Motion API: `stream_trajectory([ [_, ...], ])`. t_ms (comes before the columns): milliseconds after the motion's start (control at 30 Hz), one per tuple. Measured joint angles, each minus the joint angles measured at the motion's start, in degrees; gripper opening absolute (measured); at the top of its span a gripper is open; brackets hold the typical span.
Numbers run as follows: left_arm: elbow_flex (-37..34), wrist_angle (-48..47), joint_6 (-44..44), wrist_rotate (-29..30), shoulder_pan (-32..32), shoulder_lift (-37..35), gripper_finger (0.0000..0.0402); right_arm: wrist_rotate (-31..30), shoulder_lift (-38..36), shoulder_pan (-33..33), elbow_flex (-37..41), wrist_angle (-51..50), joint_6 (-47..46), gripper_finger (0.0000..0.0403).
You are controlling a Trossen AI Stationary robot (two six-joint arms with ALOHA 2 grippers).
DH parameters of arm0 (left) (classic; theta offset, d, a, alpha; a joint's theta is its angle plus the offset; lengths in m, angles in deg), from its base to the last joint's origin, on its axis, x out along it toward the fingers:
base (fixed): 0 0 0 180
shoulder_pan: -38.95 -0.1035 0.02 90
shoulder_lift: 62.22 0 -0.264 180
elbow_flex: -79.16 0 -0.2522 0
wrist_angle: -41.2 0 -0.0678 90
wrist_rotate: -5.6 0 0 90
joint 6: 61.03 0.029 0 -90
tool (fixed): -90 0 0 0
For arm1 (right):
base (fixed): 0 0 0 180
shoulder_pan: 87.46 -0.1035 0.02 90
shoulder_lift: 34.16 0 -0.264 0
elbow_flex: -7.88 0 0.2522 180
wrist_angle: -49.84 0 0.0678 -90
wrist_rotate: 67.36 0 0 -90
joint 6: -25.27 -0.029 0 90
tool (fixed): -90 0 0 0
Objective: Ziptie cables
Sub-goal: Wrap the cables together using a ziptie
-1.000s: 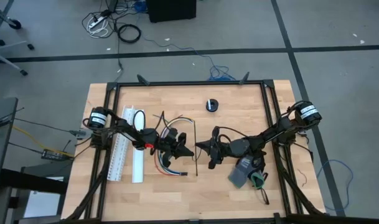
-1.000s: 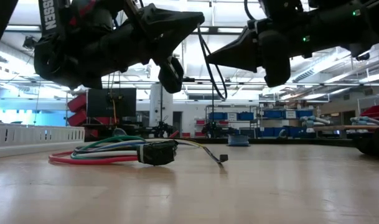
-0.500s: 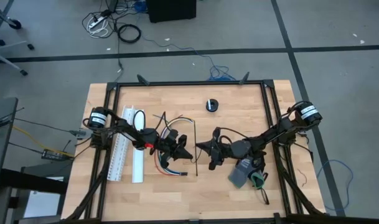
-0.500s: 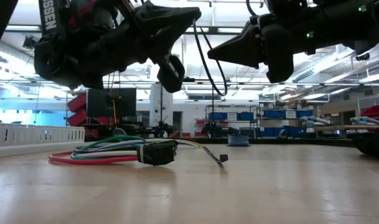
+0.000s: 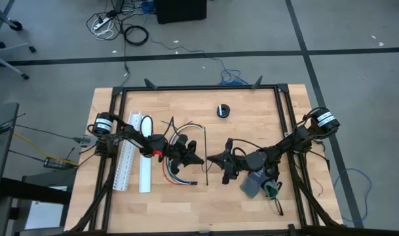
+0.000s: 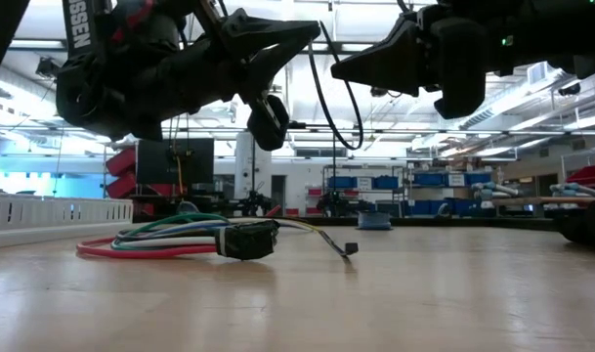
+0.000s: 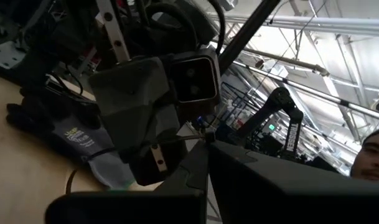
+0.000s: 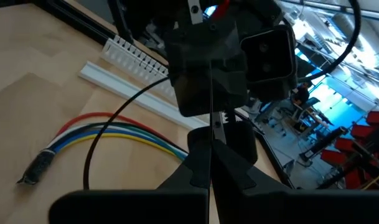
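The cables point(image 6: 150, 238) — a loose bundle of thin coloured wires, red, blue, white and green among them — lay flat on the pale wooden table point(image 5: 251, 111), left of its middle, with one end gathered in a dark wrap. To their left sat a long white slotted plastic channel point(image 5: 125, 164). Above the bundle hung the left gripper point(image 5: 194, 158), its fingers pressed together on the near end of a thin black plastic ziptie point(image 6: 326, 98), which curved in a loop in the air. Facing it, just beside and tip to tip, was the right gripper point(image 5: 214, 158), its fingers likewise pressed together; in the right wrist view it appeared to pinch the ziptie's other end. A second straight black strip point(image 5: 206, 156) lay on the wood between the two grippers. Farther right rested a pair of grey-and-green work gloves. The task looked barely begun — the ziptie circled nothing, the wires lay untied, and threading, looping and cinching all remained.
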Motion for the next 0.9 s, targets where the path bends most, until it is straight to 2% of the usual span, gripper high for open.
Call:
stream_trajectory([
  [900, 2.56, -0.71, 0.19, -3.42, 0.38, 0.0, 0.0, 0.27, 0.0, 1.9, 0.0, -0.17, 0.44, 0.0],
])
